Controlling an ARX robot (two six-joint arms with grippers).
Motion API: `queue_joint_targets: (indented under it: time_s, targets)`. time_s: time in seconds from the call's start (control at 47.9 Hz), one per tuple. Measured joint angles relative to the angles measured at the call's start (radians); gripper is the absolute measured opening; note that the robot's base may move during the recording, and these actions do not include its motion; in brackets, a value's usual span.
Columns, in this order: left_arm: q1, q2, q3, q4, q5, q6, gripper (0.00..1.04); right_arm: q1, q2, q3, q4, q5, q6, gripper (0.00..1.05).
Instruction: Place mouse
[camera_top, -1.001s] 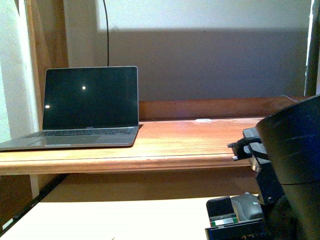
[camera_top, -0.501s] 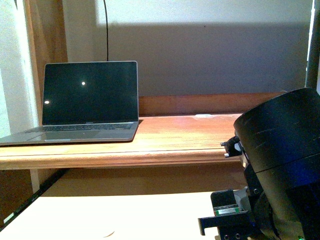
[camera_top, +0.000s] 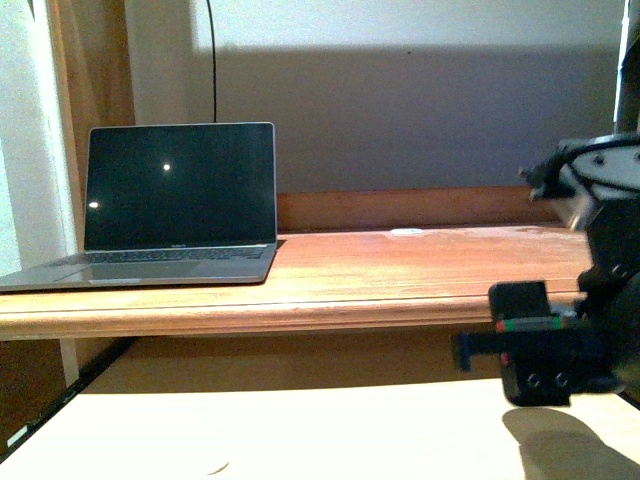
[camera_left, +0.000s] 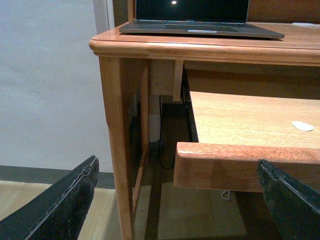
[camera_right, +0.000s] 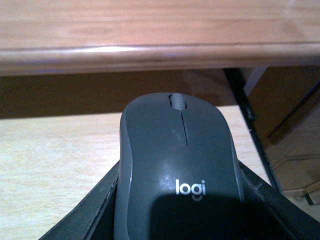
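Note:
The mouse is dark grey with a scroll wheel and a light "logi" logo. My right gripper is shut on it and holds it above the pale pull-out shelf, just below the desk's front edge. In the front view the right gripper is at the right, level with the desk's underside, and the mouse is hidden behind it. My left gripper is open and empty, low at the desk's left side, in front of the shelf's edge.
An open laptop with a dark screen stands at the left of the wooden desk top. A small white object lies at the back of the desk. A small white oval lies on the shelf. A desk leg stands near the left gripper.
My right arm has risen and swung to the right, carrying the mouse from the bottom of the front view up to the desk's front edge. The left arm is not seen earlier.

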Motion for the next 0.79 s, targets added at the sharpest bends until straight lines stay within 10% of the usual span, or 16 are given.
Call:
queue_joint_targets:
  time_s: [0.793]
  targets:
    - [0.0, 0.0, 0.0, 0.0, 0.0, 0.0, 0.97, 0.04, 0.629, 0.844, -0.211, 0.108, 0.055, 0.56]
